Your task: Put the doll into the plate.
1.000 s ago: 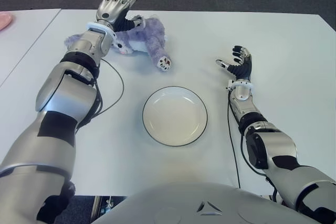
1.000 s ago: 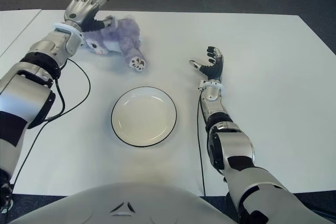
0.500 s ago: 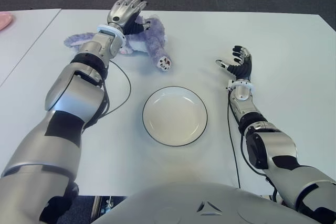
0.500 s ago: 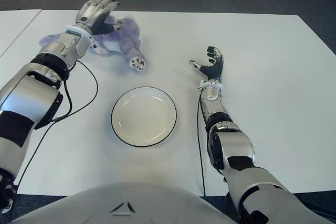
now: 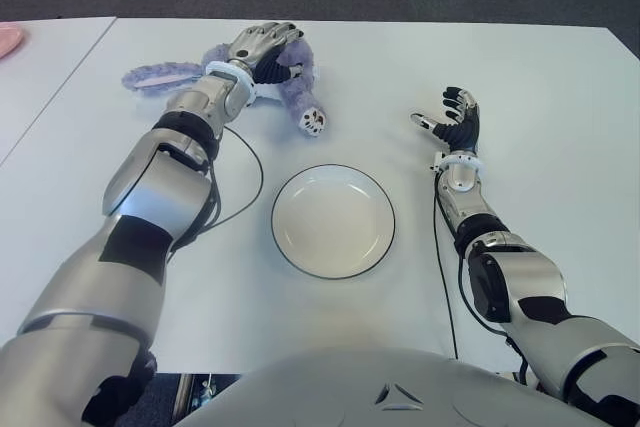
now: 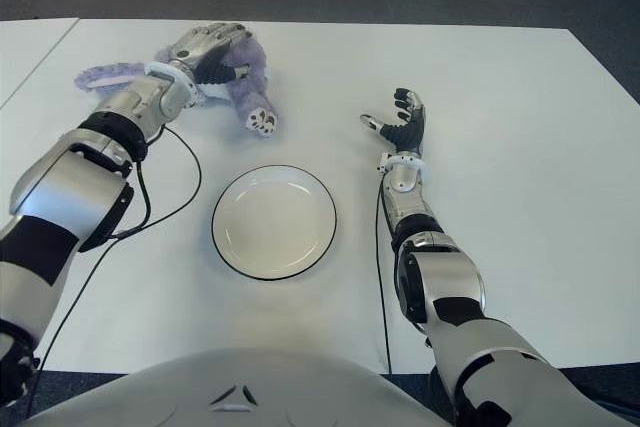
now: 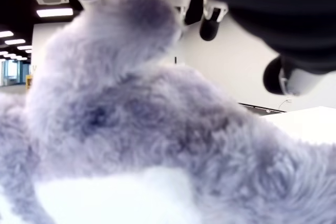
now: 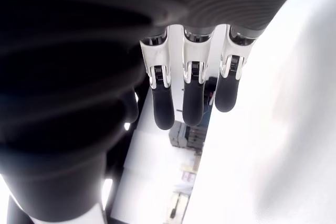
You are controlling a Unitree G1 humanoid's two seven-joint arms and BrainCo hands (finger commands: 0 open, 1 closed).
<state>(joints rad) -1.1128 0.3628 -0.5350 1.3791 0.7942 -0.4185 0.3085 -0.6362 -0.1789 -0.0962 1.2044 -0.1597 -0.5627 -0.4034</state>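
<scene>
The fluffy purple plush doll [image 5: 290,82] lies on the white table [image 5: 560,87], at eleven o'clock from the empty black-rimmed white plate [image 5: 333,220]. The left hand [image 5: 262,45] drapes over it, fingers curling but not visibly clamped; squeeze the body firmly before lifting. The right hand [image 5: 452,119] shows at the plate's two o'clock, fingers spread.

fluffy purple doll [image 5: 296,75]: my lilac, white-pawed one
round white plate [image 5: 333,220]: cream, thin black rim
white table [image 5: 540,97]: plain white

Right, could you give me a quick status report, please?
Left hand down on the doll, grip unconfirmed. Right hand open, idle right of the plate. Doll on the table beyond the plate. Plate bare, path clear.
</scene>
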